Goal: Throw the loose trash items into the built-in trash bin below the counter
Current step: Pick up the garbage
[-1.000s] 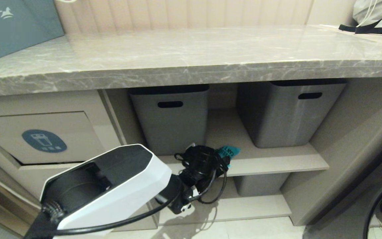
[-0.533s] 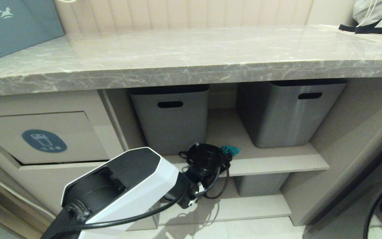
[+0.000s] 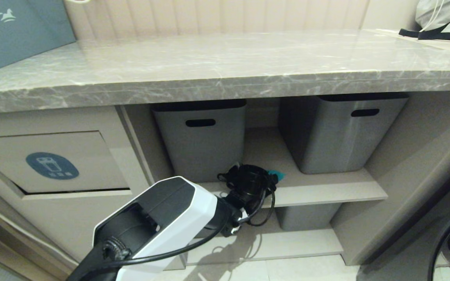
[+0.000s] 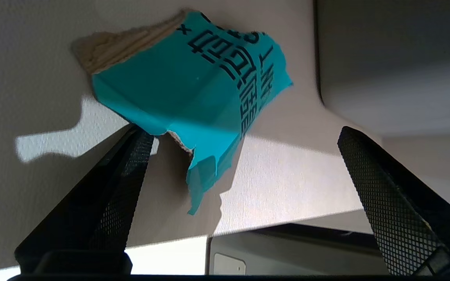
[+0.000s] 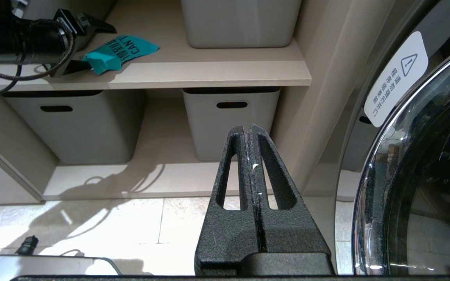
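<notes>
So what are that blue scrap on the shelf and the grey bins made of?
The blue scrap looks like thin card or paper with a printed teal face: its torn edge shows tan fibrous layers. The grey bins look like matte moulded plastic, smooth-walled with cut slot handles.

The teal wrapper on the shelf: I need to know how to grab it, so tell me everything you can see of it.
The teal wrapper is a crumpled scrap of thin, stiff-looking packaging with dark printed lettering along one side and a torn tan edge. It lies on the beige shelf in front of the grey storage bins, one corner curling up. The left claw stands open around it, one finger close to its edge; contact is unclear.
</notes>
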